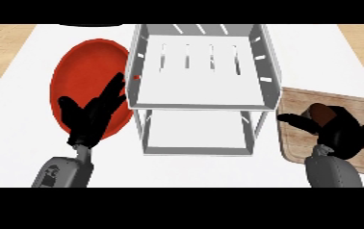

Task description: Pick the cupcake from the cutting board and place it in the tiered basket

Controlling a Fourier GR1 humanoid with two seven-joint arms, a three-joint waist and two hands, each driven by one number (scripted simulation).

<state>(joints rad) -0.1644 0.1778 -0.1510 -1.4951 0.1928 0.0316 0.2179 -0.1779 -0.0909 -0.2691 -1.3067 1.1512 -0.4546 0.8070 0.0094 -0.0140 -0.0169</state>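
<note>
A brown cupcake (321,112) sits on the wooden cutting board (298,100) at the right. My right hand (341,134) curls round the cupcake, thumb on its left side, and hides most of it. The white tiered basket (201,83) stands in the middle, its upper tray and lower shelf both bare. My left hand (91,115) rests open at the left, fingers pointing up over the red plate.
A red plate (85,74) lies left of the basket, partly under my left hand. A dark round object (91,25) shows at the top edge. The white counter (177,168) runs in front of the basket, with wood at both far sides.
</note>
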